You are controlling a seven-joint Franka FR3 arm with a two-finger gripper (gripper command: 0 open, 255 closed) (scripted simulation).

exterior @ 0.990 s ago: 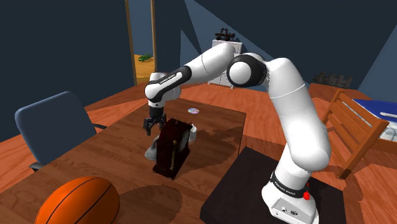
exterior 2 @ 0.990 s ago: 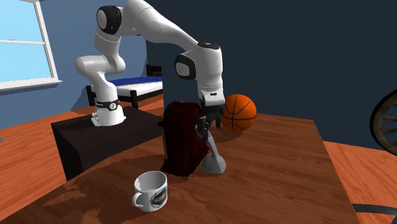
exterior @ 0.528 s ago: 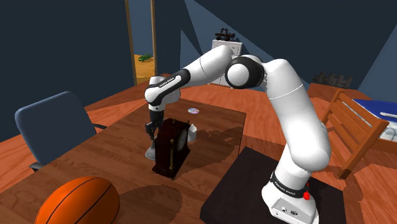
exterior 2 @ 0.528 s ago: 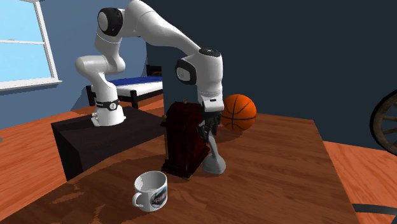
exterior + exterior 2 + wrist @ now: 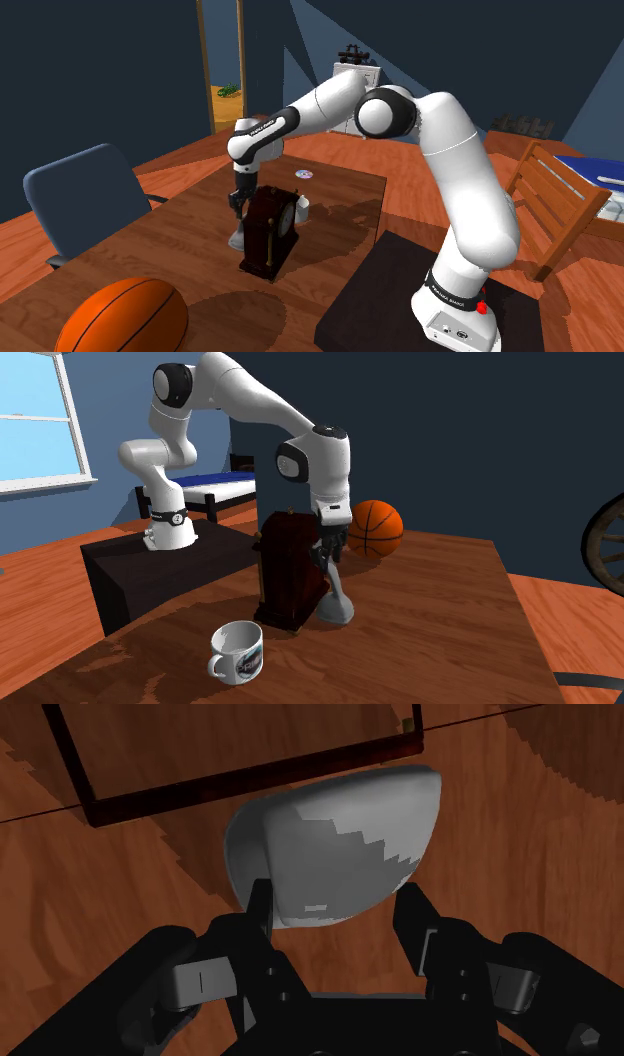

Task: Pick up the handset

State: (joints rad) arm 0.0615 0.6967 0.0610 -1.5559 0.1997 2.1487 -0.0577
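Wooden tabletop [image 5: 170, 240] in the shoulder view bears the pale grey rounded handset [image 5: 240, 238] just beside a dark red wooden cabinet [image 5: 272, 235], with the all-black gripper [image 5: 237, 203] over it. In the second exterior view, that closeness risks a finger snagging the cabinet. The wrist view has the fingers [image 5: 262, 909] apart astride the handset, not clamped, and its curved shell may slip if they close off-centre.

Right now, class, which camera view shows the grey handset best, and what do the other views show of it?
The wrist view: the handset shows close up, its rounded grey body just ahead of the gripper. The shoulder view shows its base beside the dark red-brown case; the second exterior view shows its lower part.
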